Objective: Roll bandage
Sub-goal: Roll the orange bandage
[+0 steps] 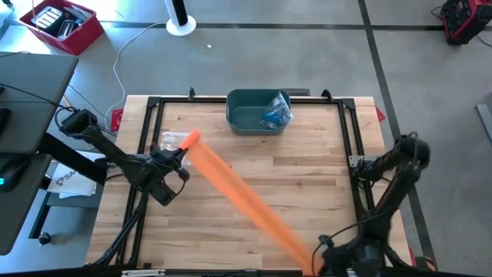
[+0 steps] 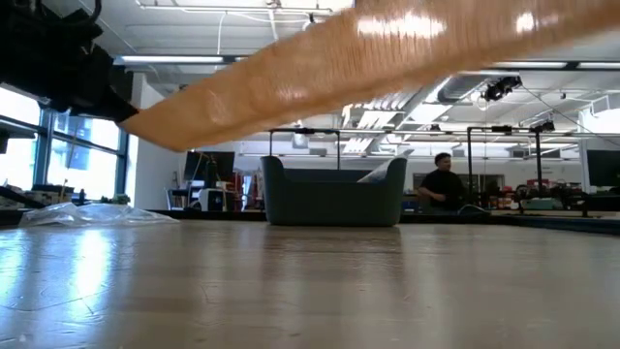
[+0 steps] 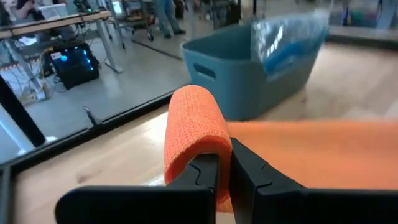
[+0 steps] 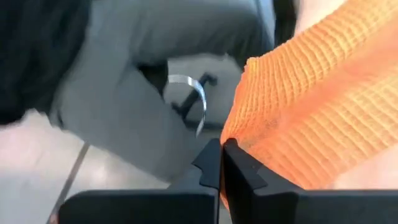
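Bandage [image 1: 242, 194] hung taut between left gripper [image 1: 178, 156] and right gripper [image 1: 321, 258], both clenched on it; rolling likely needed steady tension.

Overhead view straight down, table-level view across, two close wrist views, all sharing the bandage [image 1: 242, 196].

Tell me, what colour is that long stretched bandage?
The long woven bandage strip is bright orange with a fine grid weave, clearest in the right wrist view.
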`<action>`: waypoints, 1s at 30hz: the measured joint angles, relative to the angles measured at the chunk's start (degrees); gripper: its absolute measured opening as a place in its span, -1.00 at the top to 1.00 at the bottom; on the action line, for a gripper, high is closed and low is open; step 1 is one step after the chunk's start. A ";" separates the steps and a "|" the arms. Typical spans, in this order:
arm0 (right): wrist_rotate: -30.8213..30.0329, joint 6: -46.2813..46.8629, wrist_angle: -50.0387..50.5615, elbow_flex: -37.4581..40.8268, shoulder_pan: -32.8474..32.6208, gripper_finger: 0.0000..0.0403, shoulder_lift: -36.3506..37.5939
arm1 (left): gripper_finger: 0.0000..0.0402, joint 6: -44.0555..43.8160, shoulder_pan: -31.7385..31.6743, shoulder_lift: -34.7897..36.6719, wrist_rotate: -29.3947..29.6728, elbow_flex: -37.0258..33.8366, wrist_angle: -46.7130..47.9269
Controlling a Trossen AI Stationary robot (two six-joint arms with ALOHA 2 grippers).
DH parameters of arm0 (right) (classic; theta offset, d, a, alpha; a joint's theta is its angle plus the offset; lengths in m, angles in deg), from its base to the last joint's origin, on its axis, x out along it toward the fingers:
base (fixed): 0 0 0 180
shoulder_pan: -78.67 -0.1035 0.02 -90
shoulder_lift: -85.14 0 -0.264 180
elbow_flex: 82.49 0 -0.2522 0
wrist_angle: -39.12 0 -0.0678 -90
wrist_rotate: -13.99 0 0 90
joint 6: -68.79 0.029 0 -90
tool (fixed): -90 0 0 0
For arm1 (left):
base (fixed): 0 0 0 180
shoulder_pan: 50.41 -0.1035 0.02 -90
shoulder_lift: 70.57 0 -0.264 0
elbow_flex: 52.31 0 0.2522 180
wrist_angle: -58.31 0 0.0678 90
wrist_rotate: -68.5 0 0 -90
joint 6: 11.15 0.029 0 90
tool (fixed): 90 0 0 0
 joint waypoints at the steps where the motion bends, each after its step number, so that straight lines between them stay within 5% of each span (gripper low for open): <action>1: -2.39 0.03 2.61 -1.42 -0.91 1.00 1.54 | 0.97 2.36 -0.04 0.46 -1.64 0.00 -0.01; 10: -22.72 -4.14 34.52 -21.44 -8.56 1.00 4.89 | 0.97 20.27 -0.22 1.79 -18.31 -0.02 -4.16; 21: -40.77 -3.78 68.12 -42.98 -10.16 1.00 4.37 | 0.97 49.10 -0.13 -2.04 -33.65 0.10 -33.81; 27: -43.56 1.74 83.83 -50.71 -8.19 1.00 4.37 | 0.97 49.57 1.58 -6.34 -33.65 4.07 -35.08; 30: -43.72 4.51 89.70 -52.94 -6.87 1.00 4.35 | 0.97 50.88 2.64 -7.41 -29.08 6.60 -34.96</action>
